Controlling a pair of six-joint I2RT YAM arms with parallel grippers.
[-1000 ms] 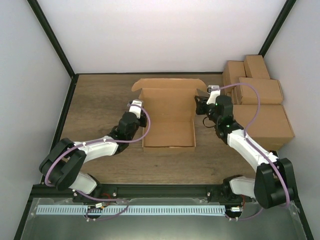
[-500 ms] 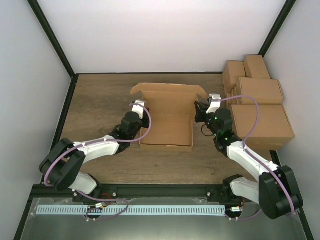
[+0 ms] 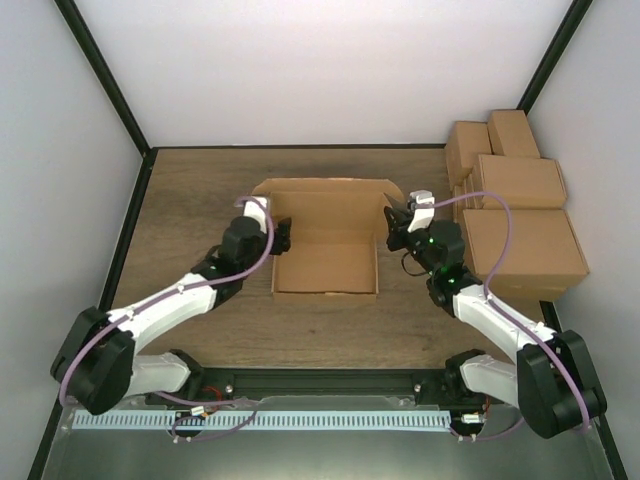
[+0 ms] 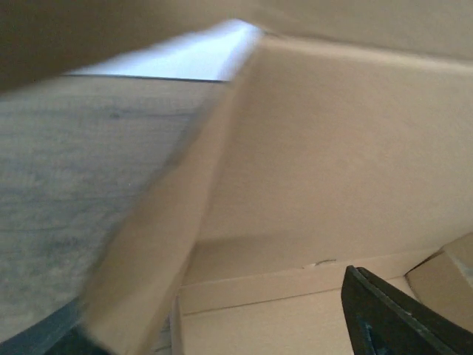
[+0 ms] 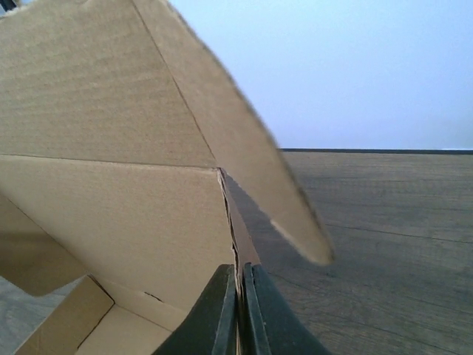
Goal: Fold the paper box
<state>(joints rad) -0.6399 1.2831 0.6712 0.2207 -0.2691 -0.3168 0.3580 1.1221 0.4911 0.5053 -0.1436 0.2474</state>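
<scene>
At the surface (image 3: 190,200) centre, right claw (image 5: 240,285) pinches the paper box (image 3: 325,255) right wall, steadying it; left claw (image 3: 283,236) spread open around left wall, gripping nothing

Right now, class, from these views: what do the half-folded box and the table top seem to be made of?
The paper box: brown corrugated cardboard, matte; fine ribbing shows on its flap in the right wrist view. The table: wood or wood-look laminate, can't tell which; brown grain and plank seams.
</scene>
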